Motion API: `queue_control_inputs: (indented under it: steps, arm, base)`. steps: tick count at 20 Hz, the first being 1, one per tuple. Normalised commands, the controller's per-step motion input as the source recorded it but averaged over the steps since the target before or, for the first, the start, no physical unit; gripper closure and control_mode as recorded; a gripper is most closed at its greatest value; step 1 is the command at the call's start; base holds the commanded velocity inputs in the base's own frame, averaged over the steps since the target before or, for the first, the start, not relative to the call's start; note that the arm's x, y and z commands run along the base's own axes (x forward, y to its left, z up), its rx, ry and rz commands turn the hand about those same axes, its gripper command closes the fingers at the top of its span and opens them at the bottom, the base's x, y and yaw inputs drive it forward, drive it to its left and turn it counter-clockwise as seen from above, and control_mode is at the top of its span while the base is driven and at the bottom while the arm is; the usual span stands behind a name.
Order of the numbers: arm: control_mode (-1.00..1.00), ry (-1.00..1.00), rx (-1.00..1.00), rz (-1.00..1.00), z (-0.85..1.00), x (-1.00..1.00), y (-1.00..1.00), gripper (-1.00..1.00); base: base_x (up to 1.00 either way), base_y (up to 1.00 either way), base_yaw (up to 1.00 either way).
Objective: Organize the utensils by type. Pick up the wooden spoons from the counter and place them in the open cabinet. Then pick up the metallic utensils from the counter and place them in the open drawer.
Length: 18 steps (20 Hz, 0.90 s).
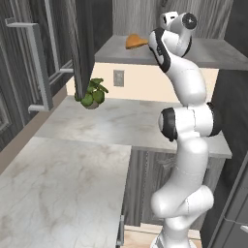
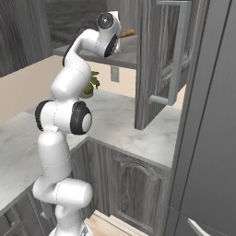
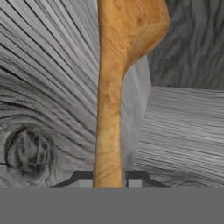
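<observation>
Inside the open cabinet (image 1: pixel 203 53), the gripper (image 3: pixel 109 183) holds a wooden spoon (image 3: pixel 114 83) by its handle, the fingers (image 3: pixel 85 180) closed narrowly on either side of the shaft. In the hand view the spoon runs straight away from the fingertips, its oval bowl at the far end, set against the grey wood-grain of the cabinet's interior.

From the left base view the white arm (image 1: pixel 186 145) reaches up from the floor to shelf height, and the spoon's orange-brown bowl (image 1: pixel 135 41) shows just over the flat grey shelf, beside the arm's wrist. Whether it touches the shelf cannot be told. The right base view catches a sliver of the spoon (image 2: pixel 127 33) past the wrist, near the cabinet's open door (image 2: pixel 159 60) with its long bar handle (image 2: pixel 177 50).

Below, a small green plant (image 1: pixel 93 93) sits on the pale marbled counter (image 1: pixel 97 126) against the beige wall.
</observation>
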Motion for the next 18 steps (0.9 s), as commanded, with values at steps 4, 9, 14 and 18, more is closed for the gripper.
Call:
queue_control_inputs:
  steps: [4,9,14,18]
  arm:
    - [-1.00,0.00,0.00,0.00,-0.14,0.36,0.00,-1.00]
    - [-1.00,0.00,0.00,0.00,-0.12,0.04,-0.04,-1.00]
    - [-1.00,0.01,0.03,0.01,-0.16,-0.19,-0.05,-1.00]
    - [-1.00,0.02,0.03,0.01,-0.12,-0.32,-0.01,-1.00]
  base:
    - [0.00,0.00,0.00]
    - [0.00,0.00,0.00]
    - [0.00,0.00,0.00]
    - [0.00,0.00,0.00]
